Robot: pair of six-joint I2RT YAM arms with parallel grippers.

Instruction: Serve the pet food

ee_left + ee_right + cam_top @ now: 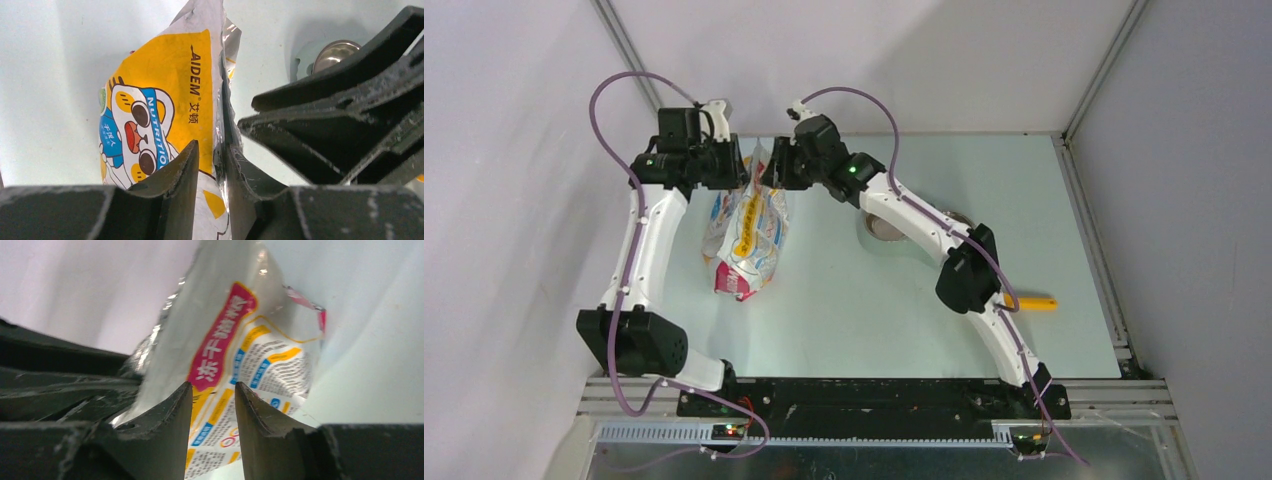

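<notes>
Reaching toward the table's (874, 330) far-left corner, the left gripper (730, 172) sits at the top edge of a printed foil bag (749, 235); in the left wrist view its fingers (182, 170) stand narrowly apart w/ the bag's foil seam running between them, but can't tell whether they pinch it; bag leans w/ its top toward the far edge and its pink bottom toward the near edge, left of centre; right gripper (774, 170) meets the same top edge from the other side, just beside the left one; its own tips are a little apart, bag's print showing through the gap, no clamp seen; pet food shows in no view, so its place can't be told; metal bowl (882, 228) rests right of the bag, partly under the right arm (924, 225); yellow scoop (1036, 302) lies near the right edge, only its handle showing past that arm.
</notes>
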